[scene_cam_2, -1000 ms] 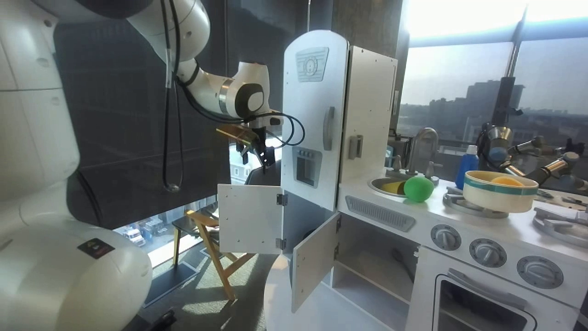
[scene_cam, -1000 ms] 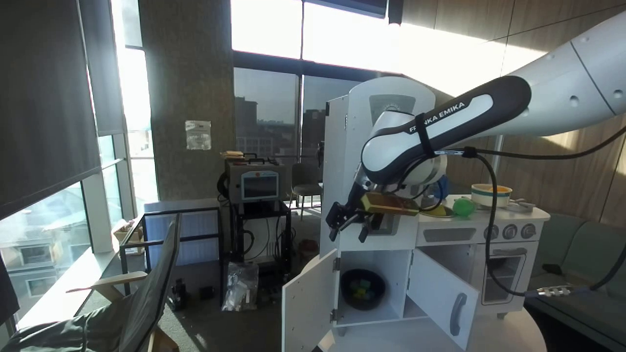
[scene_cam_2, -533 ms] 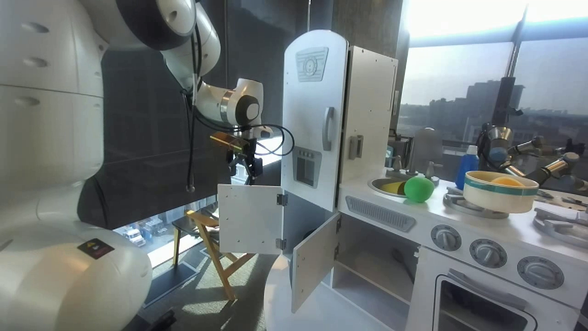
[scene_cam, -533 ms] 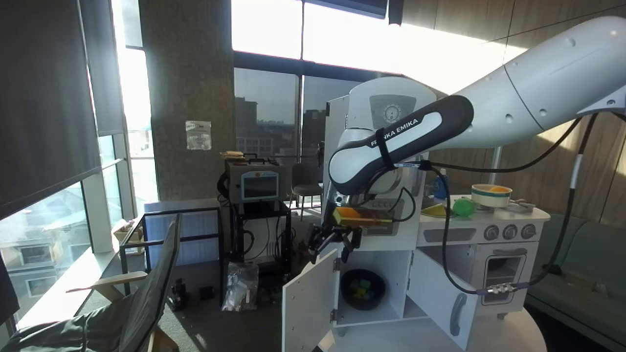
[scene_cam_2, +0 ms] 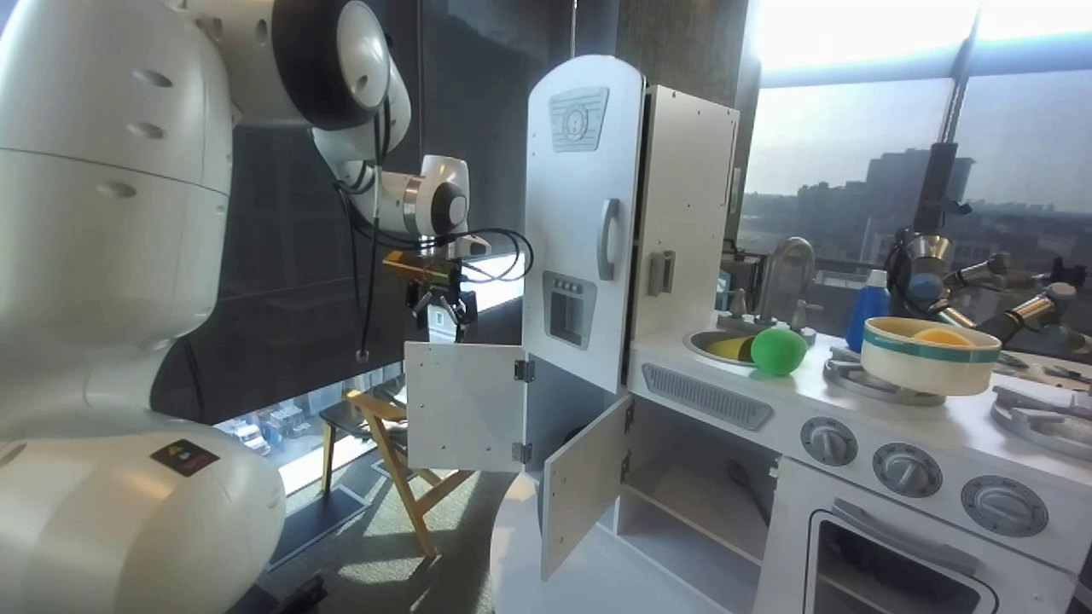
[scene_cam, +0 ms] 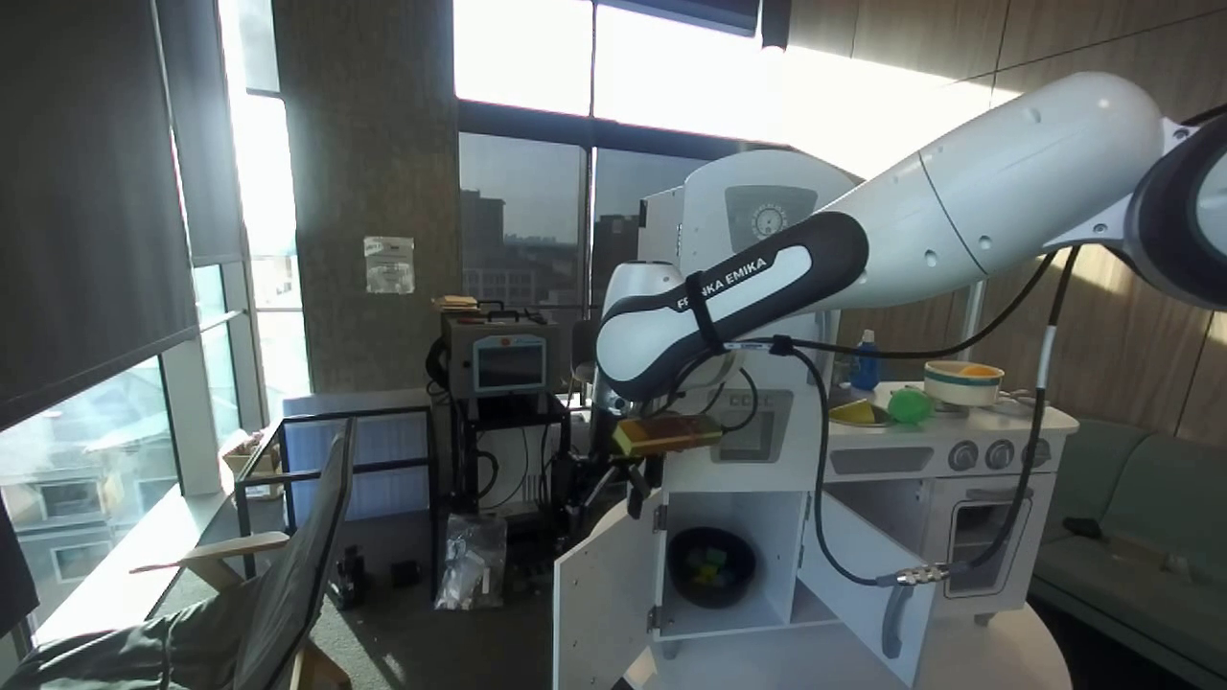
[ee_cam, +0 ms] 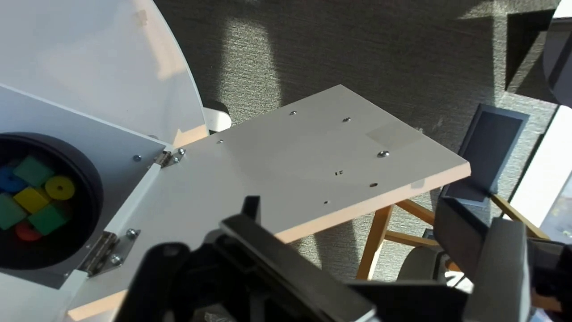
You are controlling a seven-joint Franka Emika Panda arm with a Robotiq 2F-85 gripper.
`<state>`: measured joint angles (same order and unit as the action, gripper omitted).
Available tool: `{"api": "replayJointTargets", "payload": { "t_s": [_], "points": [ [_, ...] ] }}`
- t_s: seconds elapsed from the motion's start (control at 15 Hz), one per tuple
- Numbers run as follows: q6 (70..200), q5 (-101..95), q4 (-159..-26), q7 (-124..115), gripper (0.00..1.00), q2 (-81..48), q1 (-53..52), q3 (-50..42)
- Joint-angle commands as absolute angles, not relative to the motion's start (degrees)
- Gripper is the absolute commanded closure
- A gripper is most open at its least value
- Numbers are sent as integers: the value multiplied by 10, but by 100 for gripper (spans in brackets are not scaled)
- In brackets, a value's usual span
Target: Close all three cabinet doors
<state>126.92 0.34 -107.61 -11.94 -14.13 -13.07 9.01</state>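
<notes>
Jaws: spread, a plain gap between the two fingers point(ee_cam: 496, 268).
Gripper point(scene_cam_2: 442, 317): tips down, in front of the cabinet point(scene_cam_2: 687, 188) on its side away from the stove point(scene_cam_2: 955, 443), just over the top edge of the outer door point(scene_cam_2: 465, 405); whether it touches that edge I can't make out from here.
Yellow-orange box point(scene_cam: 666, 433): mounted close above the fingers.
Arm point(scene_cam: 733, 287): reaching across in front of the cabinet.
Outer door: short, hinged low on the cabinet's edge away from the stove, wide open, its inner face dotted with screws point(ee_cam: 383, 154).
Stove-side door point(scene_cam_2: 584, 490): also short, hinged low where the cabinet meets the stove, standing out at a slant, a grey handle point(scene_cam: 894, 618) on its outer face.
Tall door point(scene_cam_2: 572, 222): on the cabinet's upper front, ajar, a dark slit along its edge toward the stove.
Bowl point(ee_cam: 91, 188): black, inside the cabinet's lower space, holding coloured blocks point(ee_cam: 33, 199).
Green ball point(scene_cam_2: 777, 350): on the stove top beside the cabinet, next to the sink point(scene_cam_2: 693, 344).
Pot point(scene_cam_2: 896, 367): cream with a teal band, farther from the cabinet than the ball; a blue bottle point(scene_cam_2: 868, 311) stands nearer the cabinet.
Chair point(scene_cam: 299, 565): dark back, wooden arms, well apart from the cabinet on the side away from the stove.
Machine point(scene_cam: 503, 331): boxy, with a screen point(scene_cam: 510, 366), farther back past that same side of the cabinet.
</notes>
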Motion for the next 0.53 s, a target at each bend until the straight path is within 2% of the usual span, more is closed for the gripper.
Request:
{"api": "replayJointTargets", "payload": {
  "t_s": [0.0, 0.47],
  "points": [
    [1250, -13, -1009, -83, 0, -184, -133, 92],
    [1248, -3, -953, -3, 0, -240, -125, 95]
  ]
}}
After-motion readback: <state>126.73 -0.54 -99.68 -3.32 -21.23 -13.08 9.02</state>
